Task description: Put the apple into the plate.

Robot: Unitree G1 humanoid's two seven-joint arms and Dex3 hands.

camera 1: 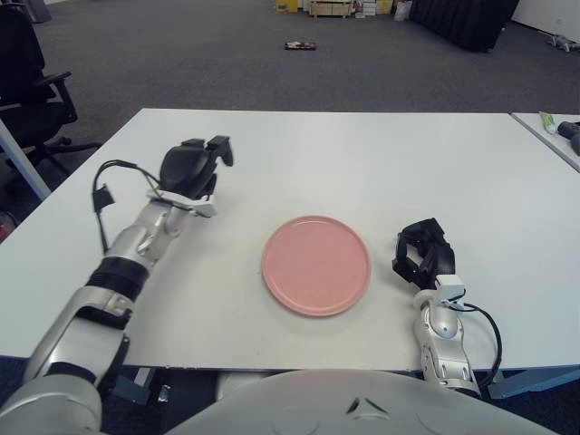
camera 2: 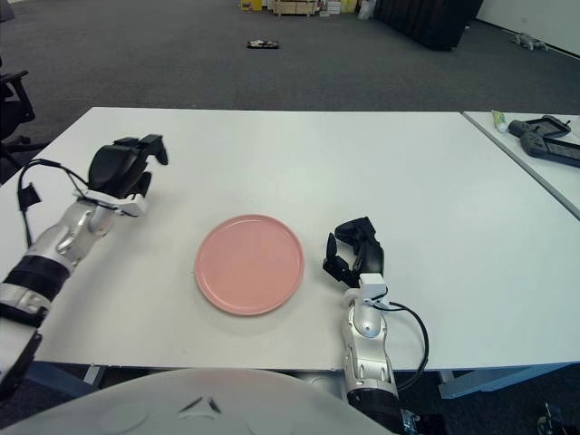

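Observation:
A round pink plate (camera 1: 316, 265) lies on the white table (camera 1: 362, 154), near its front edge, with nothing on it. No apple shows in either view. My left hand (camera 1: 195, 168) is over the table to the left of the plate and a little farther back, its dark back turned toward the camera. Whatever is under it is hidden. My right hand (camera 1: 424, 255) shows just to the right of the plate, near the front edge, with its fingers loosely curled and holding nothing.
A second table at the far right carries a dark tool (camera 2: 546, 140) and a small tube (camera 2: 499, 119). A black office chair (camera 1: 27, 82) stands at the far left. Boxes and a small object lie on the grey floor beyond.

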